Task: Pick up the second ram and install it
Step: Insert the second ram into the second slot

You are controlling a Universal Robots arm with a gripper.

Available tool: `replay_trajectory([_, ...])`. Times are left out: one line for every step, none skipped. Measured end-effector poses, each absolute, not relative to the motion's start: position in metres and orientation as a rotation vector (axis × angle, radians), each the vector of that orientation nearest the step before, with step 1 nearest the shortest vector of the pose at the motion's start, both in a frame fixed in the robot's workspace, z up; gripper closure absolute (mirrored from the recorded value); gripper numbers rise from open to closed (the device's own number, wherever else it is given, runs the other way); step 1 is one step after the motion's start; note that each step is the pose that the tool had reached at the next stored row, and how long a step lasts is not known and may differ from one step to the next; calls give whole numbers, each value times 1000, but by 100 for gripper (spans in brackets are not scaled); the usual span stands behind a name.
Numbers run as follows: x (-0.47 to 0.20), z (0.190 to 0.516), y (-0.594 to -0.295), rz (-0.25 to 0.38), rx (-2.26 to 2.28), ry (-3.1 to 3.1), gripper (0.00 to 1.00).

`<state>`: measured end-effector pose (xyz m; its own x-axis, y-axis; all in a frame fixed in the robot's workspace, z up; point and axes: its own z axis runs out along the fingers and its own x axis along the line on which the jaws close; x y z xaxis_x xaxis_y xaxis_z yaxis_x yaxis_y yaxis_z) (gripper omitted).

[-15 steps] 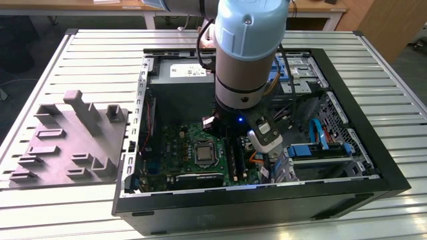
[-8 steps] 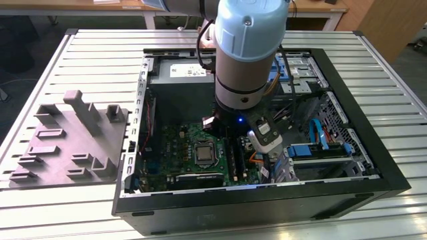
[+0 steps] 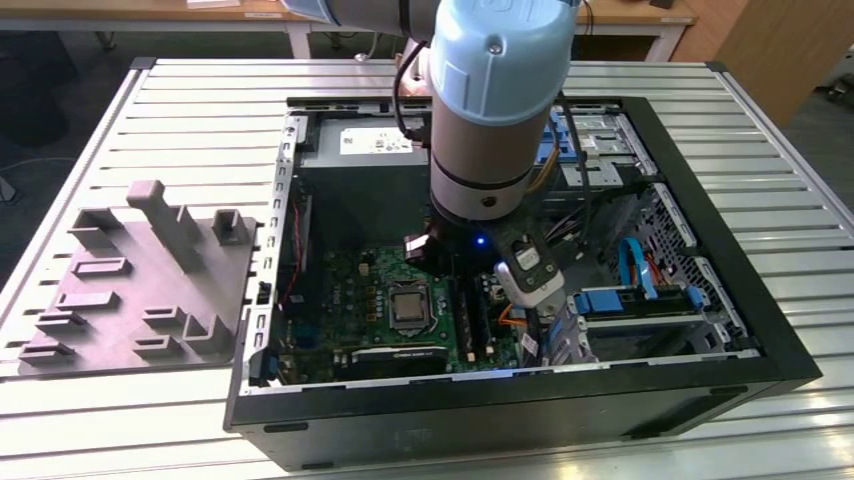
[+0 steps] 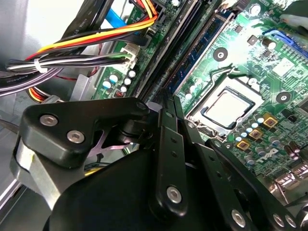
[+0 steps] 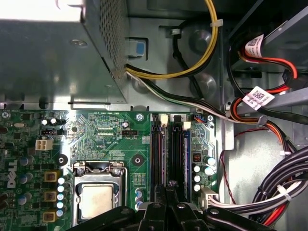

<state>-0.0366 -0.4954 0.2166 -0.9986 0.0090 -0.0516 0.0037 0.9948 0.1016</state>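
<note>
My gripper (image 3: 523,308) is down inside the open computer case, over the green motherboard (image 3: 360,290). In both wrist views its black fingers (image 4: 166,144) are closed together, with the tips at the long memory slots (image 5: 166,149) beside the processor socket (image 5: 96,199). A thin, dark blue-green stick with chips, the second ram (image 4: 192,72), lies along one slot just past the fingertips. It looks seated in the slot, but I cannot tell whether the tips touch it. Nothing shows between the fingers.
The grey power supply box (image 3: 367,150) fills the case's far end. Bundled cables (image 5: 269,192) and a drive cage (image 3: 641,300) crowd the exterior view's right. A grey parts fixture (image 3: 140,280) stands on the slatted table at the exterior view's left.
</note>
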Motion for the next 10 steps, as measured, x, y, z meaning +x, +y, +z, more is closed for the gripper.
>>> replay_trajectory([-37,216,-495,157,10,3085,89])
replay_trajectory([-37,216,-496,157,10,3086,89])
replay_trajectory([-37,216,-496,157,10,3086,89])
replay_trajectory([-37,216,-496,158,10,3085,89])
replay_trajectory([-37,216,-496,158,10,3085,89])
replay_trajectory([-37,216,-496,158,10,3085,89])
replay_trajectory([-37,215,-496,158,10,3085,89])
replay_trajectory([-37,215,-496,157,10,3085,89])
replay_trajectory([-37,215,-496,157,10,3085,89])
replay_trajectory([-37,215,-496,157,10,3086,89])
